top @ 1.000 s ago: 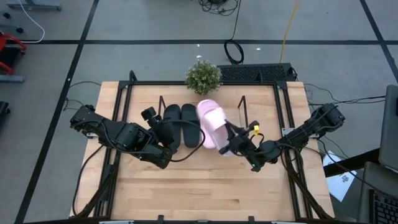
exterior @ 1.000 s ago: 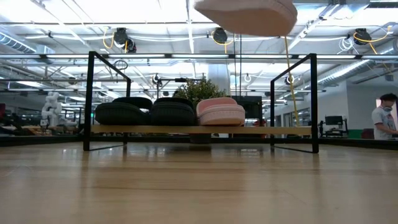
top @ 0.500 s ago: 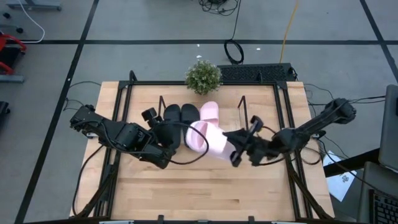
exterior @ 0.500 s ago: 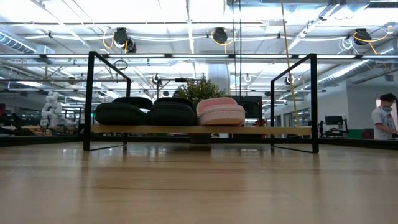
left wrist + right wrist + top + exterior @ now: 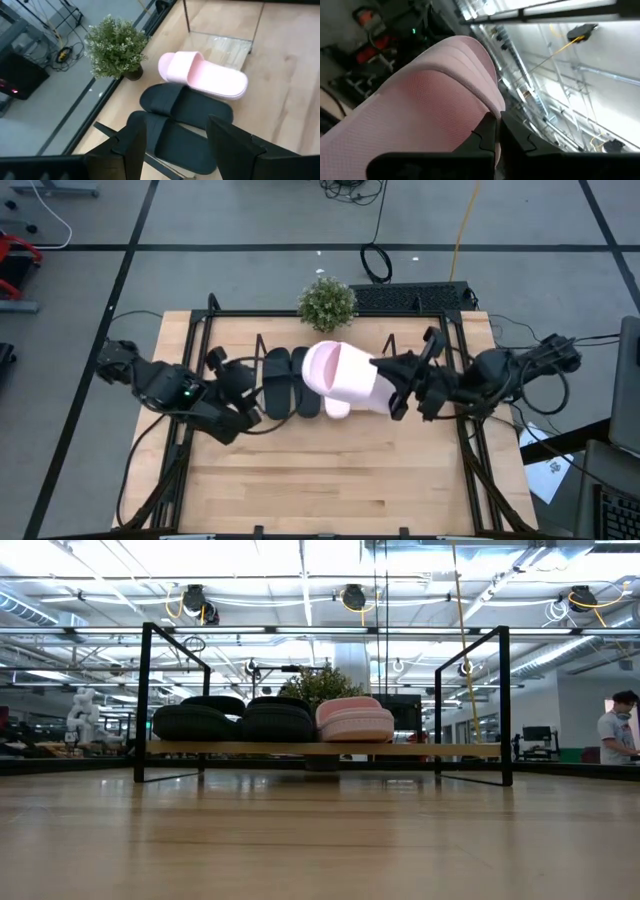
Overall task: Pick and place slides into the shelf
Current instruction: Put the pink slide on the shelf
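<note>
My right gripper (image 5: 392, 385) is shut on a pale pink slide (image 5: 345, 375) and carries it high above the shelf (image 5: 392, 352); the same slide fills the right wrist view (image 5: 430, 100). On the shelf's wood base (image 5: 440, 749) lie two black slides (image 5: 235, 720) and the other pink slide (image 5: 355, 720), side by side on their soles. From above, the carried slide hides most of that pink one (image 5: 335, 410). My left gripper (image 5: 232, 375) is open and hangs left of the shelf, above the black slides (image 5: 185, 110), touching nothing. Neither gripper shows in the low view. My right gripper pinches the pink slide between its two fingers (image 5: 487, 137), at the end nearest the arm (image 5: 480, 117), the one toward the table's right (image 5: 378, 388). The fingers come roughly level from the right, along the slide's length. The slide is lifted clear.
A small potted plant (image 5: 327, 303) stands at the table's far edge, just behind the shelf. A black frame (image 5: 200, 330) edges the table. The shelf's right part (image 5: 440, 749) holds nothing. Bare wood (image 5: 330, 480) lies toward the near edge. A person (image 5: 615, 735) stands far off in the room.
My right gripper has risen with the pink slide, taking it out of the low view's top, and has swung toward the far edge. The slide has turned and now points toward the table's left. My left gripper has drawn back toward the table's left edge.
</note>
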Motion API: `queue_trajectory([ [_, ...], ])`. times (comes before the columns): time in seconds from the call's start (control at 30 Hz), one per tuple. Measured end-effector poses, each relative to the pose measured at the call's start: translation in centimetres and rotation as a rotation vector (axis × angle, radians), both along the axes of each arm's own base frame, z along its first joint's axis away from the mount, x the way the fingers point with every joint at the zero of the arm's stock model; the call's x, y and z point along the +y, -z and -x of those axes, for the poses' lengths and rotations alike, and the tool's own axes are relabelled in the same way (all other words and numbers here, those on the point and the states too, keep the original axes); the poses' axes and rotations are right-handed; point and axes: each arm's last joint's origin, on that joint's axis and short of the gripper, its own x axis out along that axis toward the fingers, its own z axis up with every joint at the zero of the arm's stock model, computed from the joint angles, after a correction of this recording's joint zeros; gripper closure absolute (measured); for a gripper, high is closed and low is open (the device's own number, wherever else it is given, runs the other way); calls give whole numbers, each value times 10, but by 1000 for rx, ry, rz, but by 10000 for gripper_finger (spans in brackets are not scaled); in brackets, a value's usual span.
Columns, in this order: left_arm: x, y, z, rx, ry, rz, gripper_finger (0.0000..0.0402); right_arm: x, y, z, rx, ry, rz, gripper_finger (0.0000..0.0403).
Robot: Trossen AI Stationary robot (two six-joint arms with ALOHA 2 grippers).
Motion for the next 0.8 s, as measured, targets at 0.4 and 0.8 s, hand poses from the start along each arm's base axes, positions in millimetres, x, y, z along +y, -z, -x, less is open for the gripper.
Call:
queue_trajectory([
  [0.4,4,-15,24,-82,14,52,199,-28,-38,-30,12,630,-240,402],
  [0.8,5,-16,24,-80,15,44,199,-61,-10,-83,3,1091,-379,403],
])
